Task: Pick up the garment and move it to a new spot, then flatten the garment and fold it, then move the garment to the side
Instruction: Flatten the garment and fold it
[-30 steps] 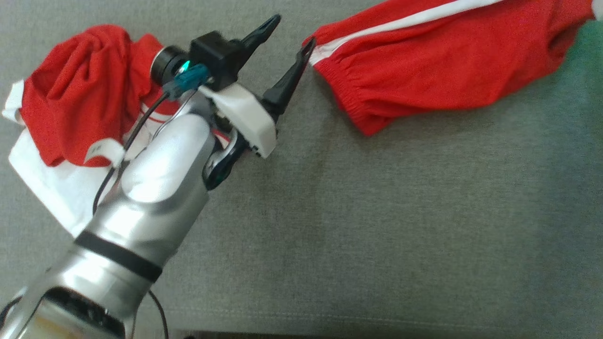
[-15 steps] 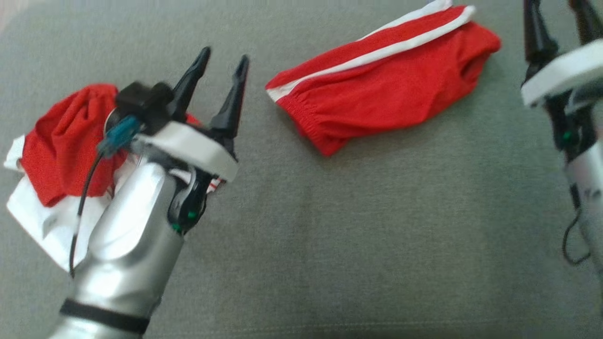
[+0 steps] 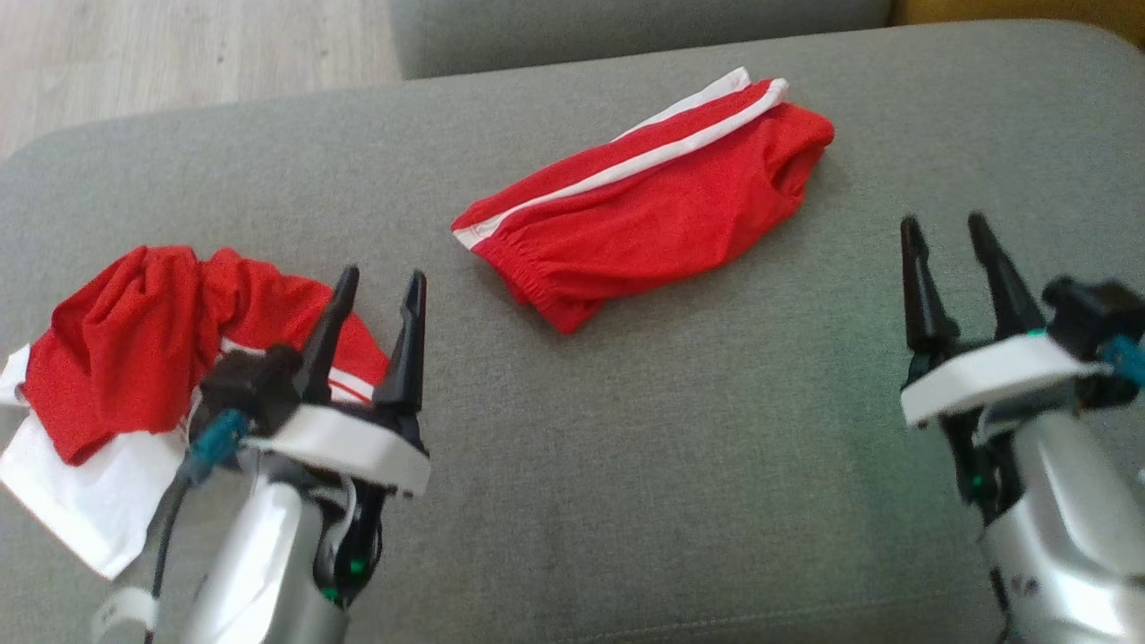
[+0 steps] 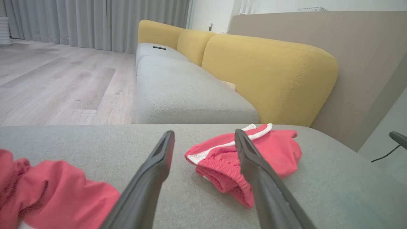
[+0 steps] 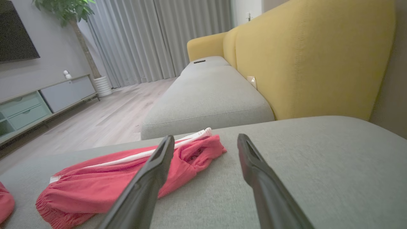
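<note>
Red cloth with twin white side stripes and a gathered elastic waistband makes up the folded shorts [image 3: 644, 215], which lie flat on the grey sofa seat [image 3: 626, 465] in the upper middle of the head view, waistband toward the lower left. Nothing touches them. In the left wrist view the shorts [image 4: 276, 149] sit beyond the fingertips, and in the right wrist view they [image 5: 105, 184] stretch across the lower left of the frame.

At the lower left of the head view the left end effector [image 3: 383, 273] hangs over the seat with its two dark fingers spread wide and nothing between them. Its own camera shows that same wide gap [image 4: 204, 133]. The right end effector [image 3: 942, 221], at the right edge, is likewise spread wide and empty, as its wrist view confirms [image 5: 206, 137]. Both are well apart from the shorts.

A crumpled red and white garment [image 3: 134, 358] lies heaped at the left edge, partly behind the left arm. It shows again at the lower left of the left wrist view [image 4: 47, 187]. A white band [image 3: 121, 613] near that arm's cable may carry print, but it is too blurred to read.

Behind the seat are a yellow backrest [image 4: 270, 73], pale wood flooring [image 4: 63, 79], grey curtains [image 4: 95, 22], a dark wall screen [image 5: 16, 31] and a low cabinet [image 5: 47, 98].
</note>
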Controlling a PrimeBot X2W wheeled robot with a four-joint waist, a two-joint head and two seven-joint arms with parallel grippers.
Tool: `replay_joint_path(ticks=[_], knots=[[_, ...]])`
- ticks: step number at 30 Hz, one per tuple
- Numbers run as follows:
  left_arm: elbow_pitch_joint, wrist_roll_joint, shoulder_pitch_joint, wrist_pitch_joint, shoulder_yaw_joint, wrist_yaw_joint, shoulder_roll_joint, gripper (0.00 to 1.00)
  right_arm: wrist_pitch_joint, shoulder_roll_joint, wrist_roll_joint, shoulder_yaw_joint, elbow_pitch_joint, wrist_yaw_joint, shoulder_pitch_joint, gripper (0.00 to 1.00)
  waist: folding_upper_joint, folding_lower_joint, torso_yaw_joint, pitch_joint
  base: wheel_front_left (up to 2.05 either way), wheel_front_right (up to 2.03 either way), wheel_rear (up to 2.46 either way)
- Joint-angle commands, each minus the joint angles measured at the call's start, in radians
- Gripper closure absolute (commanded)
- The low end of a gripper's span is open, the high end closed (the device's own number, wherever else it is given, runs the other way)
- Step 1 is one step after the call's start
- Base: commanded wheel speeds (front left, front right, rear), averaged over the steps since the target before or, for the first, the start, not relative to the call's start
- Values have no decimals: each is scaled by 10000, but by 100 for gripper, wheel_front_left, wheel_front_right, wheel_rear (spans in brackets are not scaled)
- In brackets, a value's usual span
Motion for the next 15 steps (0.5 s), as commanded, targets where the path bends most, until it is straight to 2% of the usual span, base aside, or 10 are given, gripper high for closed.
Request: replay_joint_path(ticks=[1,8,15], knots=[[-447,192,29,-122,536,-96,-17,0,-117,220,-253,-100,-511,-9,198,0,-1,1,-121,-173,0,0,0],[-474,540,500,-122,1014,-341,-295,0,284,727,-753,-706,-908,-9,802,0,-1,1,-70,-127,0,0,0],[-434,738,312,-122,1004,-546,-399,0,1083,1105,-535,-1362,-795,-9,403,0,-1,1,300,419,0,0,0]])
